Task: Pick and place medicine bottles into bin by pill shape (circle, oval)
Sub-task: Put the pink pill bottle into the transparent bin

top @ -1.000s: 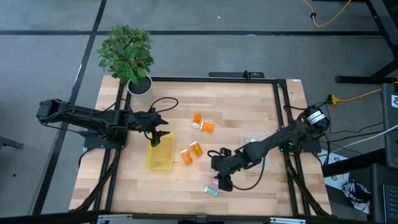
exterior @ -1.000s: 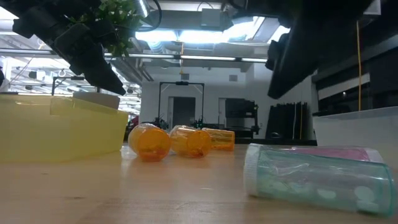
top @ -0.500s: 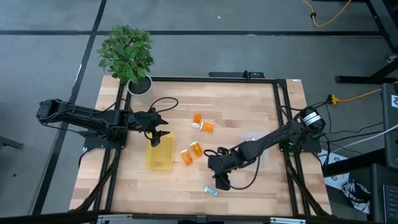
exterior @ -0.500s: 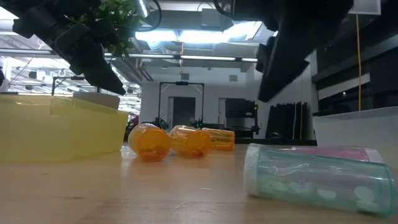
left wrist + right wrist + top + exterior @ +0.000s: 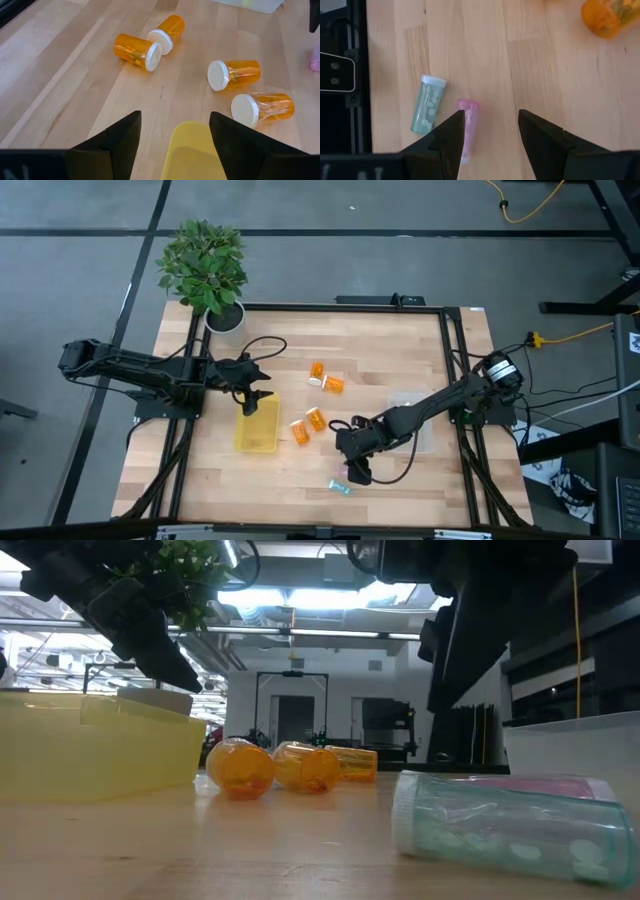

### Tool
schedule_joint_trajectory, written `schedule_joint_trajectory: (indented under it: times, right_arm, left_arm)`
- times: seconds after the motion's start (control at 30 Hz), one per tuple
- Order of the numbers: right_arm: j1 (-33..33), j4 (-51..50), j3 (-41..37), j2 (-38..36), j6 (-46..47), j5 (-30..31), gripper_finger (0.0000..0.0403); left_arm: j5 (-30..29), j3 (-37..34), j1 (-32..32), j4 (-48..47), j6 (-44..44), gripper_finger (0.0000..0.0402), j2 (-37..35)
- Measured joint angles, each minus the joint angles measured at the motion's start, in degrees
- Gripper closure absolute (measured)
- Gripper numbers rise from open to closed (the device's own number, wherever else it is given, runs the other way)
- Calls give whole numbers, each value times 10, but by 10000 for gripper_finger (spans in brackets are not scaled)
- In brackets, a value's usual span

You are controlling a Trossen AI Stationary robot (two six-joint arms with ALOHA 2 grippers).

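Four orange bottles with white caps lie on their sides mid-table: two farther back (image 5: 317, 370) (image 5: 333, 384) and two nearer (image 5: 316, 418) (image 5: 299, 432). A green vial (image 5: 426, 104) and a pink vial (image 5: 466, 130) lie on their sides near the front edge. My right gripper (image 5: 490, 135) is open above them, and the pink vial lies just inside one finger (image 5: 451, 142). It also shows in the high view (image 5: 354, 472). My left gripper (image 5: 252, 398) is open over the far end of the yellow bin (image 5: 257, 428). The clear bin (image 5: 412, 408) sits partly under my right arm.
A potted plant (image 5: 205, 265) stands at the table's far left corner. A cable (image 5: 262, 345) loops above the table behind my left gripper. In the low view the green vial (image 5: 510, 820) lies nearest, with the clear bin's wall (image 5: 575, 745) behind it.
My right gripper has swayed a little toward the table's left and back again above the pink and green vials, staying open. The vials and bottles have kept their places.
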Motion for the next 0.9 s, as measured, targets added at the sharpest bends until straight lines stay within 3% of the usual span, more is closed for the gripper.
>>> schedule_joint_trajectory:
  times: [0.17,0.37,0.9]
  right_arm:
    - [13,8,0,13,11,-12,215]
    - [19,11,0,51,17,-70,227]
    - [18,34,0,56,27,-85,238]
  left_arm:
    - [0,0,0,0,0,172,0]
    - [0,0,0,0,0,172,0]
    - [0,0,0,0,0,172,0]
